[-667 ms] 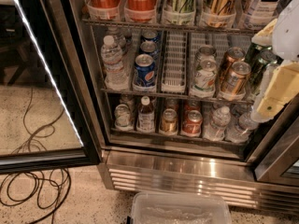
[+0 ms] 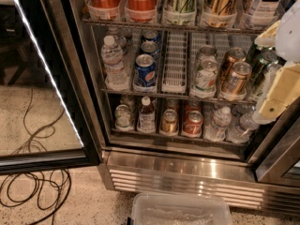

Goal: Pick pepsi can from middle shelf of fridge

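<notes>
Speckled beige floor with coiled black cables and a clear plastic bin.

My view crops the gripper at the right edge; it partly hides the green cans behind.

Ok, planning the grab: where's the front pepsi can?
Camera view, left of centre on the middle shelf: pepsi can between a water bottle and a white lane glide; gripper at the right edge.
</notes>
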Controlling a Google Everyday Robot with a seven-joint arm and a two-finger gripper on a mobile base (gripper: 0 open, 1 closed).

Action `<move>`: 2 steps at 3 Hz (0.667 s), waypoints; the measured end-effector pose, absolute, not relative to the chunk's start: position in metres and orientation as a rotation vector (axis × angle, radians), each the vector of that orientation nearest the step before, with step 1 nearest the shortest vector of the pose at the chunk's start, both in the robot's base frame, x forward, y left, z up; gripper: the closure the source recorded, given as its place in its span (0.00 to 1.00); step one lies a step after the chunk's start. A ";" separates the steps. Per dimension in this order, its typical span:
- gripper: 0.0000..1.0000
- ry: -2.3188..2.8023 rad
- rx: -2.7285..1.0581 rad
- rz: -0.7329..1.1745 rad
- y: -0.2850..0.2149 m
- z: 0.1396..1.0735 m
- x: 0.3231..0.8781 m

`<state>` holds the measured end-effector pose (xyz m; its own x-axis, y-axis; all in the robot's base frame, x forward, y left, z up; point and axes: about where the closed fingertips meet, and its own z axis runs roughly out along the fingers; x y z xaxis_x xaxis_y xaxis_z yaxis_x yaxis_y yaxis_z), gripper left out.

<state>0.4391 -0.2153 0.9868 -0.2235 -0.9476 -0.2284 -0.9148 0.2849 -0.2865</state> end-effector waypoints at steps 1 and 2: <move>0.00 2.190 -1.622 -0.055 -0.223 0.985 0.433; 0.00 2.186 -1.567 0.034 -0.228 0.975 0.425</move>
